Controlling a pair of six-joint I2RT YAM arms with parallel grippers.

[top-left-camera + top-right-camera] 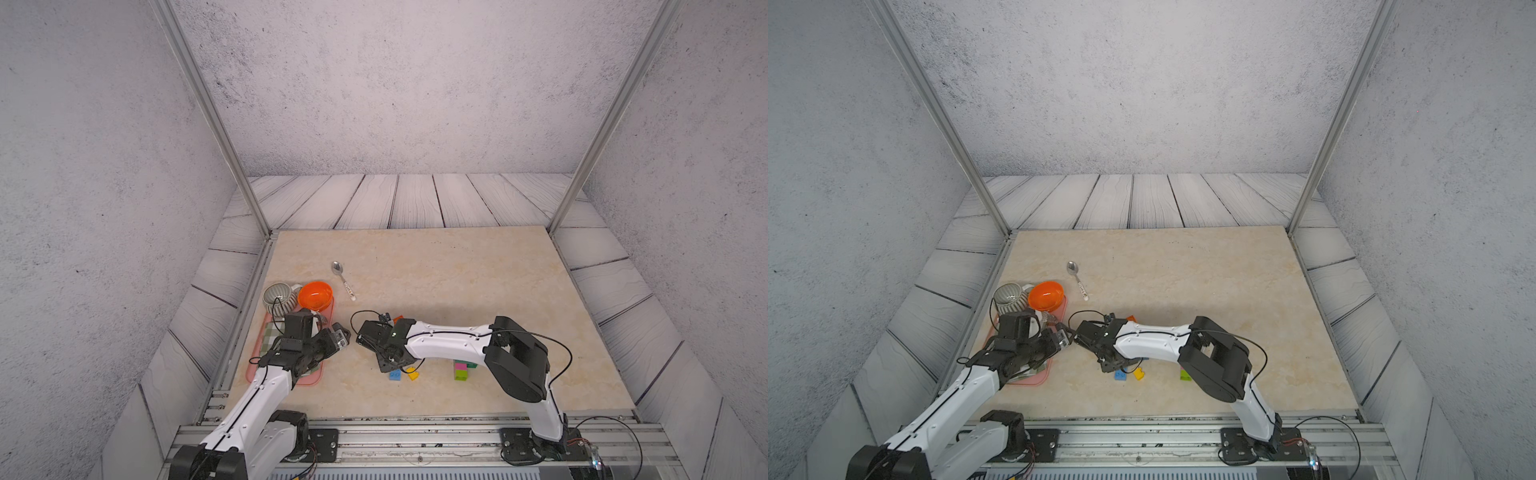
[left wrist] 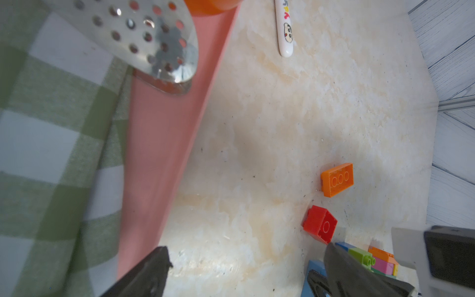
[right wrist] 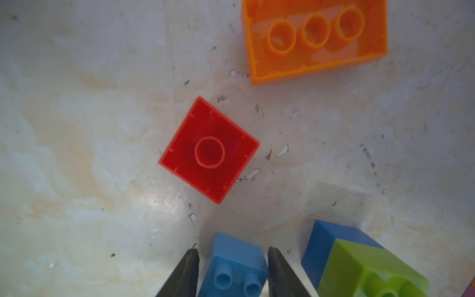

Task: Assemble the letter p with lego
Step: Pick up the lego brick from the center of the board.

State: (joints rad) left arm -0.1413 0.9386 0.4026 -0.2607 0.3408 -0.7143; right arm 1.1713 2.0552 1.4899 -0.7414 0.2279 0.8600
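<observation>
The right claw is part open around a light-blue brick, just beside the red square brick on the worktop. The red brick and a long orange brick near it lie hollow side up. The left claw gapes wide and empty.

Our left gripper stands wide open and points toward 2 o'clock. Our right arm reaches toward 9 o'clock; its gripper points down, jaws against a blue brick.
</observation>
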